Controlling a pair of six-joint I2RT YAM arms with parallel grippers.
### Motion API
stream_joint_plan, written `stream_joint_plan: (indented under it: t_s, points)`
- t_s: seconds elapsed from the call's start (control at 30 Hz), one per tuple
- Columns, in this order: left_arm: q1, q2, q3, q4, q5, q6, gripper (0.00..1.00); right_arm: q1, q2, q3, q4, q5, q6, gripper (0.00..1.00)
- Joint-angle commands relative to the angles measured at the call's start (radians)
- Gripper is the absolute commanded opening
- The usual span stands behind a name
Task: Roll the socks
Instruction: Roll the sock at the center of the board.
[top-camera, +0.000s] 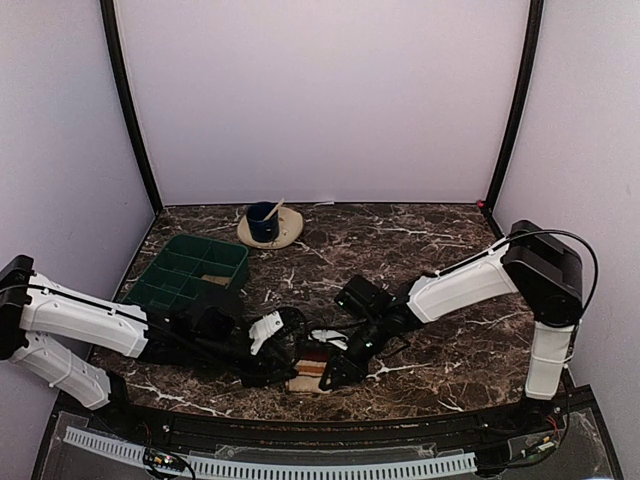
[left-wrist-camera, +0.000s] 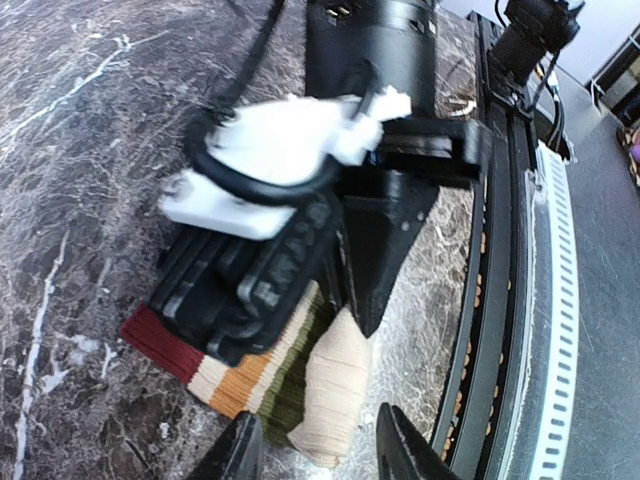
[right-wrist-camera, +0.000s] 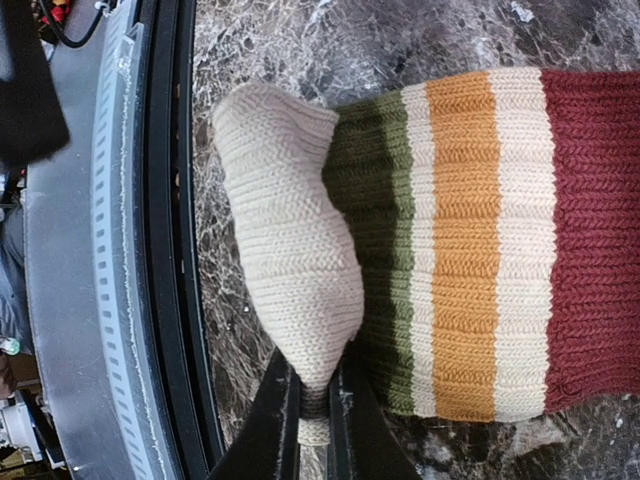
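The striped sock (right-wrist-camera: 470, 240) lies flat on the marble near the table's front edge, banded red, cream, orange and green. Its own plain cream part (right-wrist-camera: 285, 230) bulges up at its green end. My right gripper (right-wrist-camera: 313, 425) is shut on the narrow tip of this cream fabric. In the left wrist view the right gripper's black body covers much of the striped sock (left-wrist-camera: 240, 385). The cream part (left-wrist-camera: 335, 385) pokes out toward my left gripper (left-wrist-camera: 318, 455), which is open, a finger on either side and clear of it. From above, both grippers meet over the sock (top-camera: 310, 372).
A green compartment tray (top-camera: 190, 270) sits at the back left. A tan plate holding a blue cup (top-camera: 268, 225) stands at the back centre. A black rail (left-wrist-camera: 500, 300) and a white toothed strip run along the table's front edge, just beyond the sock.
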Motion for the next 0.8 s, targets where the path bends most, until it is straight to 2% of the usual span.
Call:
stream_joint_plan:
  t_s: [0.0,0.37,0.77]
  points:
    - [-0.056,0.037,0.044,-0.072,-0.042,0.092,0.41,-0.008,0.075,-0.02,-0.16,0.008,-0.024,0.05]
    - [-0.158,0.161,0.138,-0.166,-0.201,0.191,0.41,-0.026,0.097,-0.004,-0.194,-0.04,-0.052,0.06]
    - [-0.183,0.222,0.168,-0.19,-0.217,0.23,0.39,-0.034,0.113,0.017,-0.224,-0.072,-0.067,0.05]
